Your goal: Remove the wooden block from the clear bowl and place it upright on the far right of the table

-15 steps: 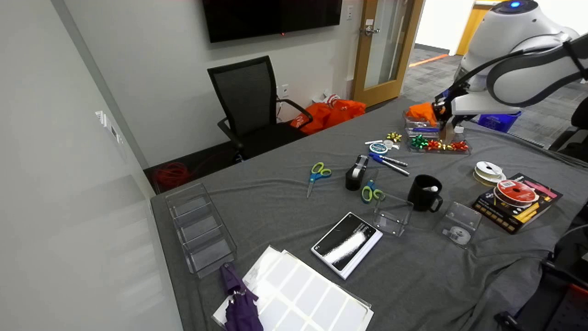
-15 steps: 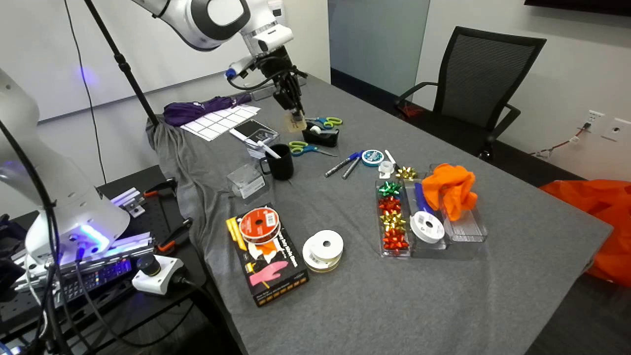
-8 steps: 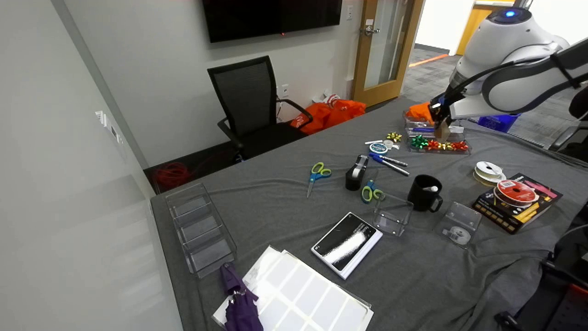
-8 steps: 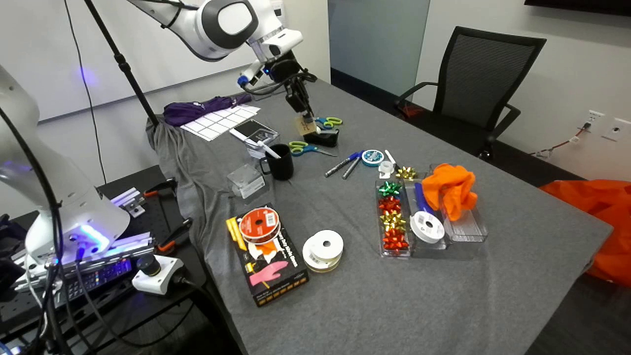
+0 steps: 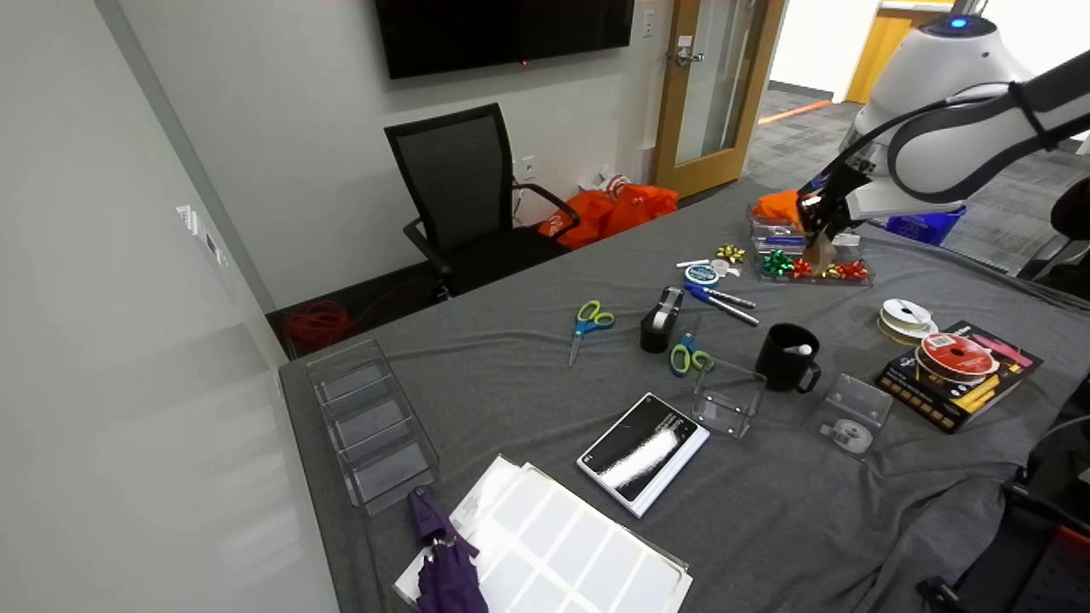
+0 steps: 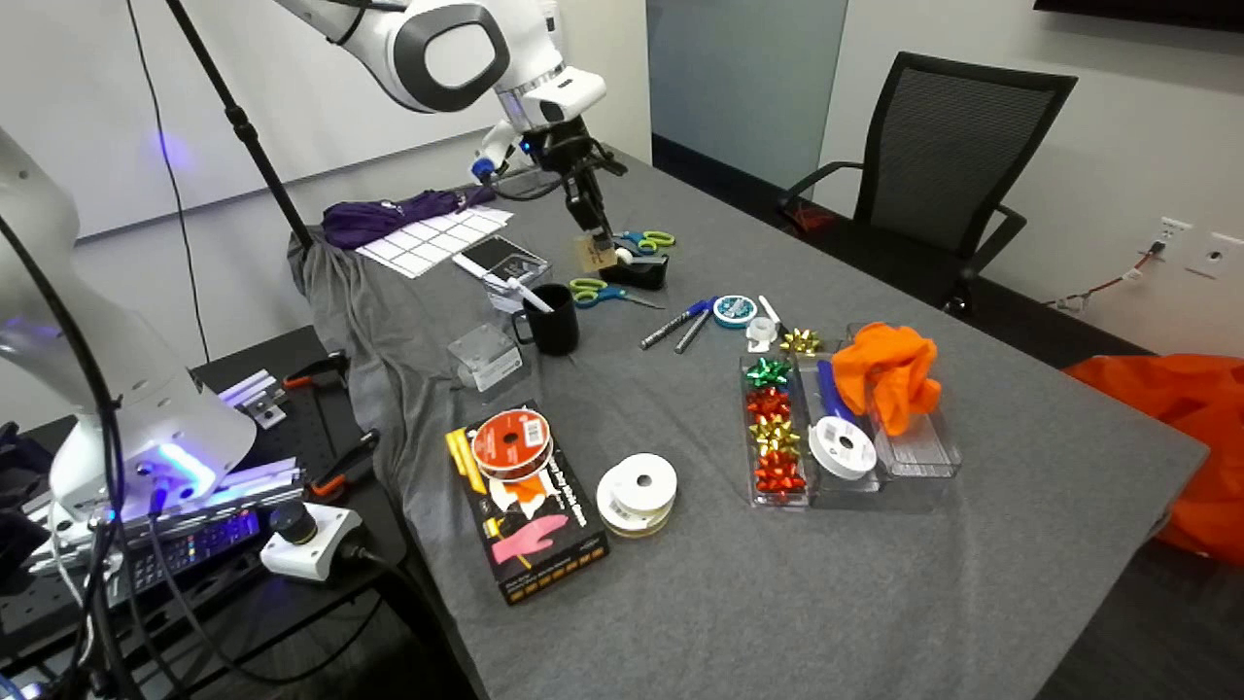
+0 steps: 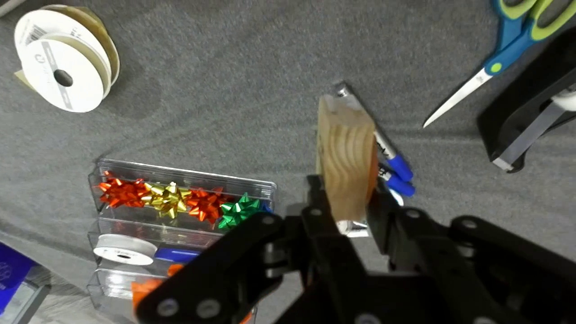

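The wooden block (image 7: 346, 157) is light pine with wavy grain. My gripper (image 7: 345, 193) is shut on it, one finger on each long side. In the exterior views the block (image 5: 820, 253) also shows as a tan piece under the fingers (image 6: 591, 256). It is held in the air above the table (image 6: 875, 603), draped in dark grey cloth. How high it is I cannot tell exactly. In the wrist view it overlaps the blue-capped markers (image 7: 398, 168). No round clear bowl shows; clear boxes (image 5: 730, 400) stand on the table.
Around the block are a black tape dispenser (image 6: 637, 272), scissors (image 7: 508, 54) and a black mug (image 6: 556, 326). A clear tray (image 7: 180, 170) holds shiny bows. Ribbon spools (image 7: 67, 67), a glove box (image 6: 559, 554) and another clear tray (image 5: 375, 426) also lie on the table.
In an exterior view my gripper, with the block, has moved slightly right and down, mostly in the first half second. The block stays held. The things on the table have not moved.
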